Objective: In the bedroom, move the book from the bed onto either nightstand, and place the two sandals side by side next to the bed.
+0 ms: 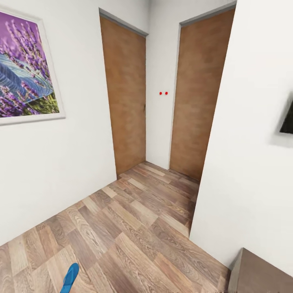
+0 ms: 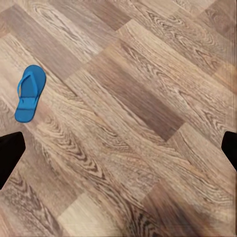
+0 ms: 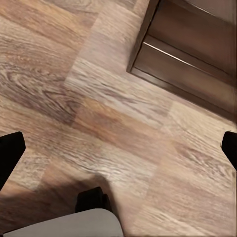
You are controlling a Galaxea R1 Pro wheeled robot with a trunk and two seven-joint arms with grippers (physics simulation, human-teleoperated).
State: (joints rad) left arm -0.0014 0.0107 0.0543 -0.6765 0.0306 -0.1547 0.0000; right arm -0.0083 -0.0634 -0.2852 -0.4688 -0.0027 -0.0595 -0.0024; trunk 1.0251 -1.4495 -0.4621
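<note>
- Left gripper [image 2: 118, 148]: the two dark fingertips [image 2: 10, 153] sit at opposite edges of the left wrist view, set wide apart, with nothing between them but bare floor [image 2: 148, 98].
- Right gripper [image 3: 118, 148]: the fingertips [image 3: 10, 153] likewise stand at opposite edges of the right wrist view, spread wide and holding nothing.
- Sandal [image 2: 28, 94]: one blue sandal lies flat on the floor, strap side up, beyond and to one side of the left fingertip, not touching it. In the head view the same sandal [image 1: 70, 278] shows at the lower edge, left of centre, partly cut off by the frame.
- Cabinet [image 3: 192, 59]: a dark brown wooden unit stands on the floor ahead of the right gripper, apart from both fingertips. In the head view its corner [image 1: 260, 274] shows at lower right, against the white wall [image 1: 252, 162].
- Robot base [image 3: 74, 224]: a grey rounded part with a dark piece above it lies near the right gripper.
- Surroundings: two brown doors [image 1: 124, 93] meet at a far corner; a framed lavender picture [image 1: 24, 69] hangs on the left wall.
</note>
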